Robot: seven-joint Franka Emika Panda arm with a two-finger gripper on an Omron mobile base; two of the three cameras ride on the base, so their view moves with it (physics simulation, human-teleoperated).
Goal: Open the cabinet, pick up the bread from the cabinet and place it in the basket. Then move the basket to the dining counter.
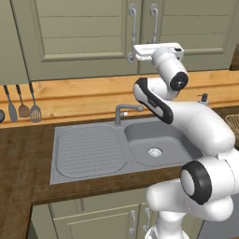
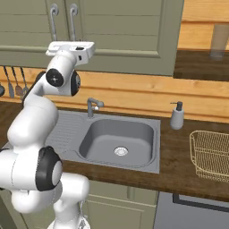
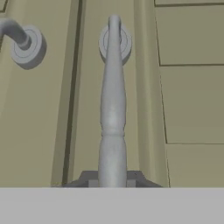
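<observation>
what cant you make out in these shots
- Bread: hidden behind the shut doors of the sage-green wall cabinet, both base views.
- Pale golden wire-mesh basket: cut off by the right edge, right base view.
- Gripper fingertips: cut by the hand view's bottom edge, closed on the long curved silver handle.

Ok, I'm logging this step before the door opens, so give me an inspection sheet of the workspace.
Surface: dark wood worktop with grey sink.
Job's things: cabinet doors closed; basket on the worktop right of the sink; bread not visible.
Clutter: soap dispenser, hanging utensils.
Grippers: gripper shut on a door handle.
Cables: nothing seen.
Surroundings: wooden backsplash, lower cabinet doors.
</observation>
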